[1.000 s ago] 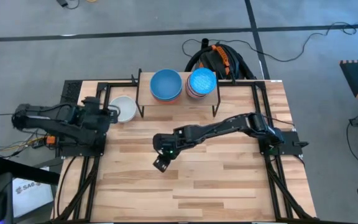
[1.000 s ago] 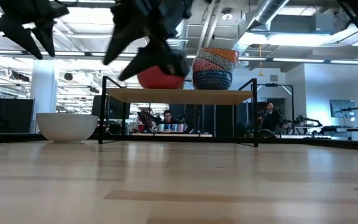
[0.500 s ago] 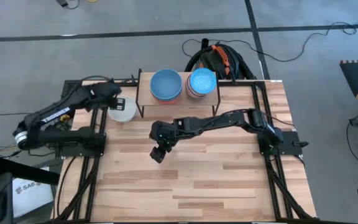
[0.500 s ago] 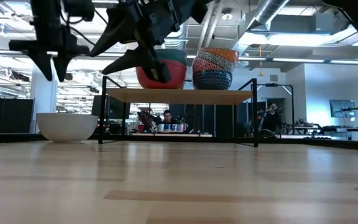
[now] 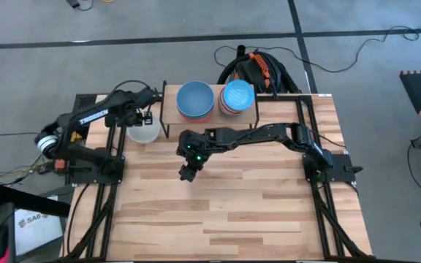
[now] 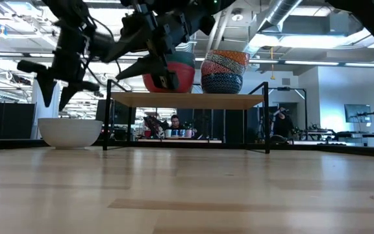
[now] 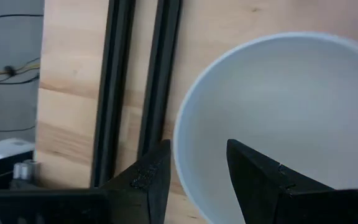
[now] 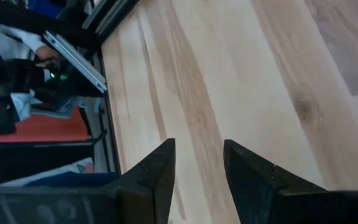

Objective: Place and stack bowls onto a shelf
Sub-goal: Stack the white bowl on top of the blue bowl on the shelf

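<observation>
A white bowl (image 5: 143, 131) stands on its base on the table, left of the shelf (image 5: 209, 115); the low view shows this bowl (image 6: 70, 132) too. My left gripper (image 5: 146, 115) hovers open just above it. In the left wrist view the gripper (image 7: 197, 149) has one finger on either side of the bowl's near rim (image 7: 180, 146), apart from it. On the shelf stand two stacks: a light blue bowl (image 5: 195, 98) tops one, a blue patterned bowl (image 5: 237, 96) the other. My right gripper (image 5: 187, 173) hangs open and empty over bare table before the shelf.
The shelf's black legs (image 6: 106, 117) stand close beside the white bowl. In the low view a red bowl (image 6: 169, 81) sits low in the left stack, and patterned bowls (image 6: 224, 71) make up the right one. Black frame rails (image 7: 114, 93) run along the table's left edge. Bare wood lies toward the near edge.
My left arm has swung from the table's left edge toward the far side and right, coming over the white bowl and lowering toward it. My right gripper has drawn back from mid-table toward the shelf and a little left. The bowls have stayed put.
</observation>
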